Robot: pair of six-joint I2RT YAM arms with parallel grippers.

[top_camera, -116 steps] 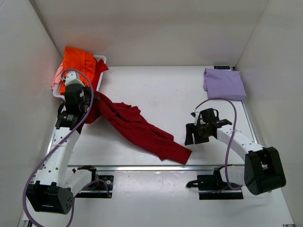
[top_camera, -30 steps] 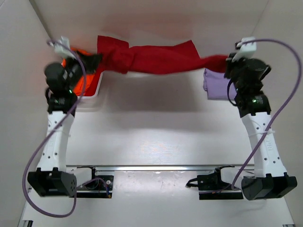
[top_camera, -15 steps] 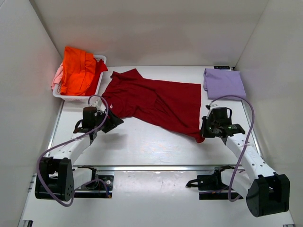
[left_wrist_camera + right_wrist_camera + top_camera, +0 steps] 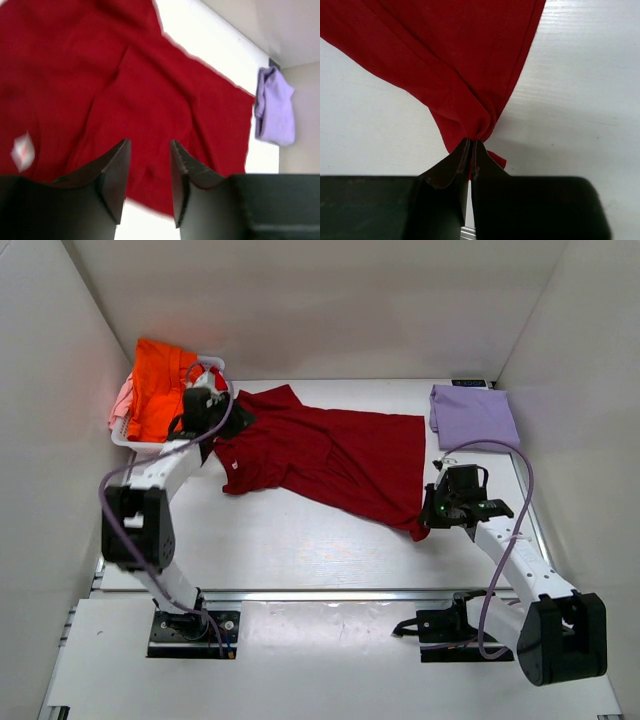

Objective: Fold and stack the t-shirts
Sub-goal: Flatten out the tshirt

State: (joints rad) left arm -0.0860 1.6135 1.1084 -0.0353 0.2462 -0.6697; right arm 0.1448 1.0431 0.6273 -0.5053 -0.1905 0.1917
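Observation:
A large dark red t-shirt (image 4: 330,455) lies spread across the middle of the table. My right gripper (image 4: 430,512) is shut on its near right corner, and the cloth bunches into the closed jaws (image 4: 471,142). My left gripper (image 4: 230,420) hovers open over the shirt's far left part (image 4: 150,100), next to the basket; nothing is between its fingers (image 4: 149,146). A folded lavender t-shirt (image 4: 473,417) lies at the far right and also shows in the left wrist view (image 4: 274,107). An orange t-shirt (image 4: 160,385) and a pale pink one (image 4: 119,402) sit in the basket.
A white slatted basket (image 4: 216,367) stands at the far left against the wall. White walls close in the table on the left, back and right. A small white label (image 4: 232,466) shows on the red shirt's left edge.
A second ago both grippers held the red shirt stretched in the air. It now lies on the table; the left gripper has let go, opened and swung back towards the basket.

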